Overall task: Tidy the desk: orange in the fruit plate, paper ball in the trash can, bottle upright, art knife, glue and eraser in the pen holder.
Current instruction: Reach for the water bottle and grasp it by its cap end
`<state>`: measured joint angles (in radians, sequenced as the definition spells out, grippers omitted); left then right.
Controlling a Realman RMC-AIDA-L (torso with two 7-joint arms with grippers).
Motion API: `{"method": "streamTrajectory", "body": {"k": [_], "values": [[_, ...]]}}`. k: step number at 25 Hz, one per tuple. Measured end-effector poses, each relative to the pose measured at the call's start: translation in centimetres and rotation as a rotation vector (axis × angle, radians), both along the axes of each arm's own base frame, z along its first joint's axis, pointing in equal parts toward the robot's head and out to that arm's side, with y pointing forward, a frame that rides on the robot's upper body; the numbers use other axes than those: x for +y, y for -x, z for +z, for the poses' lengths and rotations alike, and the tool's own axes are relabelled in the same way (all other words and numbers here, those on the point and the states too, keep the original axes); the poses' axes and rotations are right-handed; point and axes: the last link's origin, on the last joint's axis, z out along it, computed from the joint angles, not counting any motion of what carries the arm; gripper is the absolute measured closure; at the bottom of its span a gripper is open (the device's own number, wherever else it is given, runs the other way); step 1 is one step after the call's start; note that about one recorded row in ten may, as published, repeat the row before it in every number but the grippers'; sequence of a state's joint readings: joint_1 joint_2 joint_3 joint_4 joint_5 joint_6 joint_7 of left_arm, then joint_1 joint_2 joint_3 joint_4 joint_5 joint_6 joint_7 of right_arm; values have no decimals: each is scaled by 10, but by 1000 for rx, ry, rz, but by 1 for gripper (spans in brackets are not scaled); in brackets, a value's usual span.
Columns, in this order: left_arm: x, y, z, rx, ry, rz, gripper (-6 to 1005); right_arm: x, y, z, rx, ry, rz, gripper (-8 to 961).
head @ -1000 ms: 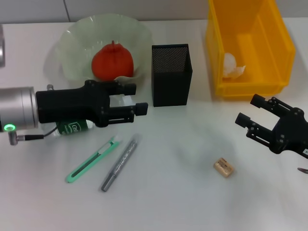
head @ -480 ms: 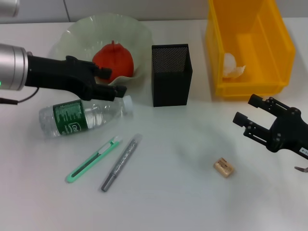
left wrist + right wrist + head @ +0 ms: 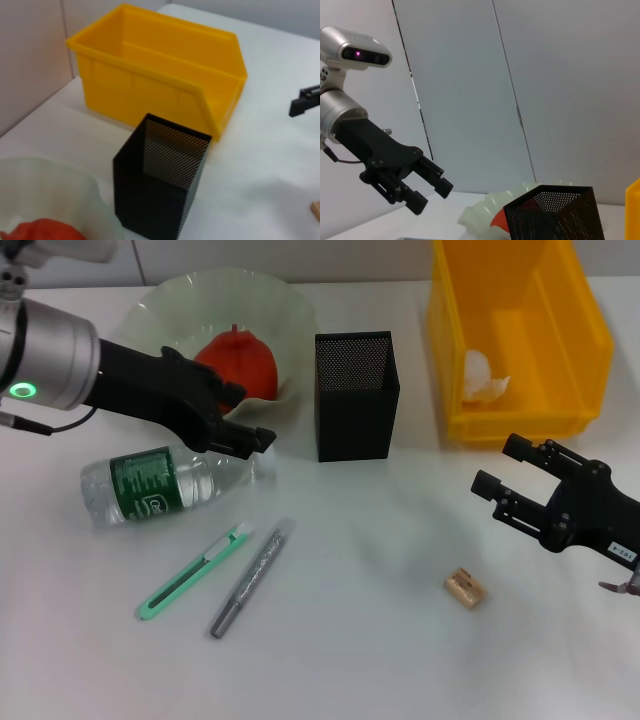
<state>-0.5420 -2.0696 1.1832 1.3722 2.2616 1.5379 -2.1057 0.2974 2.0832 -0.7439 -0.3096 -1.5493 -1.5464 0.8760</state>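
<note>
1. The left claw [image 3: 240, 425] hangs open and empty over the cap end of the bottle [image 3: 165, 483], which lies flat on the desk [image 3: 380, 640] – a glancing grip could roll it toward the art knife [image 3: 190, 573].
2. The right claw [image 3: 515, 485], open and empty, hovers beyond the eraser [image 3: 465, 588].

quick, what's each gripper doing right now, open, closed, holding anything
Left gripper: open, empty, above the lying bottle.
Right gripper: open, empty, near the eraser.
</note>
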Motion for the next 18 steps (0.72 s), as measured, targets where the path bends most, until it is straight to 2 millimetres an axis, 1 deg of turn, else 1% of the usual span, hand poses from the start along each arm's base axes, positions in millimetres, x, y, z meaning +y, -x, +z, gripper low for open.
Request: {"method": "streamTrajectory", "body": {"k": [2, 3, 4, 6, 7, 8, 9, 14, 18], "values": [[0, -5, -4, 29, 10, -19, 323, 0, 0, -1, 2, 2, 0, 251], [0, -10, -9, 75, 23, -31, 323, 1, 1, -1, 4, 2, -2, 251], [0, -10, -9, 75, 23, -31, 323, 1, 1, -1, 4, 2, -2, 251], [3, -15, -14, 129, 28, -37, 323, 3, 1, -2, 2, 4, -6, 251], [4, -18, -18, 158, 30, -40, 323, 4, 1, -3, 0, 6, -7, 251], [5, -21, -26, 205, 32, -38, 323, 6, 2, -6, 0, 11, -14, 251], [5, -21, -26, 205, 32, -38, 323, 6, 2, -6, 0, 11, -14, 251], [8, -27, -45, 314, 20, -81, 324, 10, 6, -10, 6, 23, -14, 251], [9, -25, -52, 380, 13, -99, 324, 10, 6, -10, 6, 23, -15, 251]]}}
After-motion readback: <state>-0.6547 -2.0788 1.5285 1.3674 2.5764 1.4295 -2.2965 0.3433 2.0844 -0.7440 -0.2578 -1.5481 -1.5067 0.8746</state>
